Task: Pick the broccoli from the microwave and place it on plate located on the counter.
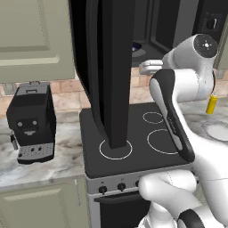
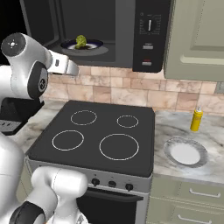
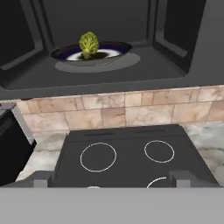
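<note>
My gripper (image 3: 112, 178) hung in open air above the black stovetop (image 3: 131, 155), short of the microwave (image 2: 109, 30) and lower than its floor. My two fingertips (image 3: 43, 179) stood wide apart with nothing between them, so my jaws were open and empty.

The broccoli (image 3: 89, 44) was ahead of my jaws, higher up and a little to the left. It stood on a white dish (image 3: 114, 49) with a dark blue rim, inside the microwave's open cavity. The dish rested on the grey turntable (image 3: 127, 62). The microwave door (image 1: 104, 67) was swung fully open, off to my left, a tall black slab.

The plate (image 2: 185, 153) lay well off to my right and below my jaws, flat on the counter (image 2: 205, 164) just beside the stovetop. A yellow bottle (image 2: 196, 119) stood upright on the counter behind the plate, apart from it. To my left and lower sat a black coffee machine (image 1: 31, 122) on the marble.
</note>
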